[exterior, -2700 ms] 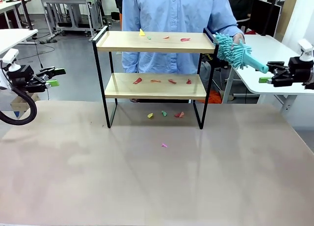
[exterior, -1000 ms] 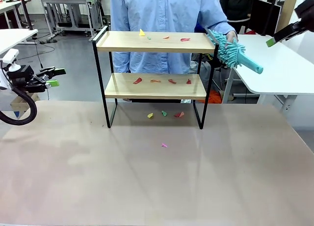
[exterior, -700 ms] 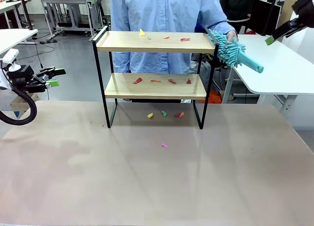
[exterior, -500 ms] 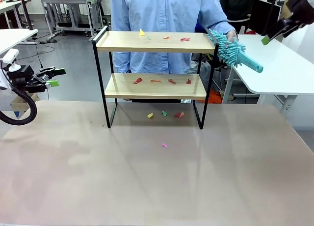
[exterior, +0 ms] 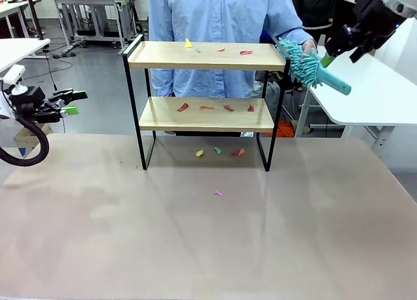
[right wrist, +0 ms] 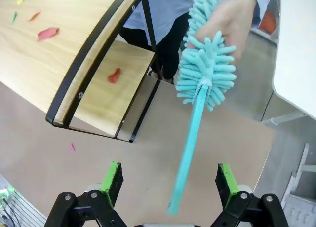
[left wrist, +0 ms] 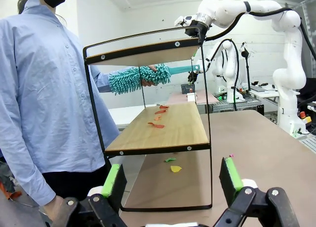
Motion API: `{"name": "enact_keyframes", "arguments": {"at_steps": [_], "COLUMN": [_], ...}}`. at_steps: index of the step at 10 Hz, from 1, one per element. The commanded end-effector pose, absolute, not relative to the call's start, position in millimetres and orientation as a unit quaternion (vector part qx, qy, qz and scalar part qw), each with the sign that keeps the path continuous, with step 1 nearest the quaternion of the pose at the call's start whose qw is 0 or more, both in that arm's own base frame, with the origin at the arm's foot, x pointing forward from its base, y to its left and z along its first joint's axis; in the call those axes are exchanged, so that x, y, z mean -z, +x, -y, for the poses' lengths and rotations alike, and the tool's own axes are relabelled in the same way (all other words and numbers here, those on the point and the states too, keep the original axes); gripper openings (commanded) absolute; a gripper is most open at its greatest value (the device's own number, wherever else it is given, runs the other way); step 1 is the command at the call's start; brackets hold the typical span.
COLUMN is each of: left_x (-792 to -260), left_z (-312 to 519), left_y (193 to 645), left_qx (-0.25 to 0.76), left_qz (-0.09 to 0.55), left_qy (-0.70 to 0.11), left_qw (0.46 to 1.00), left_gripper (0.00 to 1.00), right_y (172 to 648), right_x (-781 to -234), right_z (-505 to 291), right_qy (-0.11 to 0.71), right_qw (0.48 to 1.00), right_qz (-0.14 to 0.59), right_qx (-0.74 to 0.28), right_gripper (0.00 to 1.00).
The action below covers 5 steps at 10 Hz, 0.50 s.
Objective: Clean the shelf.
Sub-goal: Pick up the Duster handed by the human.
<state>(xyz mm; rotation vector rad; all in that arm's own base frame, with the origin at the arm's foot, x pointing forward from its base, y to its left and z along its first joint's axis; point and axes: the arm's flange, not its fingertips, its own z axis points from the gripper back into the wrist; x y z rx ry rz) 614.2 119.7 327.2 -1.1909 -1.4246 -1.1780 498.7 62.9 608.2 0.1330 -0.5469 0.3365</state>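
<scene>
Count: 1 shelf (exterior: 133,104) with 2 boards. 1 teal duster (exterior: 306,62). 12 coloured scraps (exterior: 245,52) total: 4 on top board (exterior: 163,55), 4 on lower board (exterior: 163,114), 4 on the table (exterior: 195,248) (3 under the shelf, 1 pink nearer the camera). 2 grippers: left gripper (left wrist: 170,177), right gripper (right wrist: 168,180). 1 person (exterior: 221,13).

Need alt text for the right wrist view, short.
A person's hand holds a teal duster by its fluffy head, handle pointing toward the open right gripper, which is not gripping it. At left stands the shelf, with coloured scraps on both boards.
</scene>
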Motion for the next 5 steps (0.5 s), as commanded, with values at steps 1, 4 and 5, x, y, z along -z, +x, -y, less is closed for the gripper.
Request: {"name": "enact_keyframes", "arguments": {"at_steps": [1,4,5], "left_x": [-328,-328,-328], "left_z": [-119,-119,-119], "left_y": [614,614,614], "left_qx": [0.487,0.487,0.487], "left_qz": [0.576,0.576,0.576], "left_qy": [-0.477,-0.477,-0.477], "left_qw": [0.452,0.452,0.452], "left_gripper": [1.00,1.00,1.00], "right_y": [499,503,504], "right_x": [-594,-569,-564], "right_z": [-64,-59,-58], "right_qy": [0.036,0.030,0.027], "right_qw": [0.951,0.952,0.953], "right_qz": [0.275,0.279,0.280], "right_qx": [-0.139,-0.121,-0.115], "right_gripper": [1.00,1.00,1.00]}}
